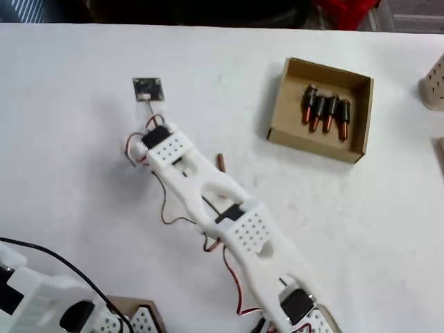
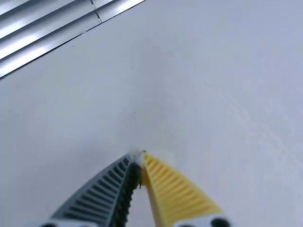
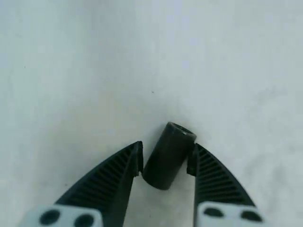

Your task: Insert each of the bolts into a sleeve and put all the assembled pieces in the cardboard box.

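A short black sleeve (image 3: 169, 153) sits between the fingers of my right gripper (image 3: 165, 160), and both black fingertips press against its sides just above the white table. In the high view the right arm (image 1: 229, 208) stretches from the near right edge toward the table's middle left. A copper-coloured bolt (image 1: 220, 163) lies on the table right beside that arm. The cardboard box (image 1: 288, 104) stands at the back right and holds several assembled pieces (image 1: 326, 111) side by side. My left gripper (image 2: 139, 158) is shut on nothing over bare table. The left arm (image 1: 48, 302) is folded at the near left corner.
A small grey square module (image 1: 148, 89) sits just beyond the right arm's tip, with red and black wires around it. A beige perforated object (image 1: 433, 83) stands at the far right edge. A brown cardboard piece (image 1: 139, 309) lies by the left arm's base.
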### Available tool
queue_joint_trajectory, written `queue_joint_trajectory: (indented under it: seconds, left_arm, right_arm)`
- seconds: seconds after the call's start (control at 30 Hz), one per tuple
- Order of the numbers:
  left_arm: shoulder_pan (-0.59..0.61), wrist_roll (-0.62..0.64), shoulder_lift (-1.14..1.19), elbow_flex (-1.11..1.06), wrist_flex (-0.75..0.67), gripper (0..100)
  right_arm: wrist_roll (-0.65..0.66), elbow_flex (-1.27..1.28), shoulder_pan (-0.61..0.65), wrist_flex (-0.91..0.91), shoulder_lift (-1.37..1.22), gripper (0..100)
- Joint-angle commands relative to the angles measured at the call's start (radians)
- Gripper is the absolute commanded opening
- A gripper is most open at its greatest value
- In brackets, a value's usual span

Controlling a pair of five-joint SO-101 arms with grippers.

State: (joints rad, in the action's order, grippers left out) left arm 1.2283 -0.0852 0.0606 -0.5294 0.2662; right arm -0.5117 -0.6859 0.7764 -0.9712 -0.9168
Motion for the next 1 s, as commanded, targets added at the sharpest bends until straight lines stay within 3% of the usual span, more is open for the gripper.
queue_joint_trajectory:
  seconds: [0.0,0.17,0.57,0.97]
  left_arm:
    - [-0.007,-0.005,-0.010,0.012,-0.028,2]
    - [-0.005,-0.006,-0.010,0.008,-0.028,2]
    - [-0.008,-0.006,-0.005,0.008,-0.026,2]
    - [-0.039,-0.002,-0.012,-0.064,-0.020,2]
  right_arm:
    - [-0.006,-0.006,-0.021,0.027,0.001,1.6]
    - [0.003,-0.006,-0.024,-0.045,0.007,1.2]
    - [0.331,-0.115,-0.016,-0.501,0.120,1.7]
    - [0.339,-0.109,0.005,-0.739,0.205,1.8]
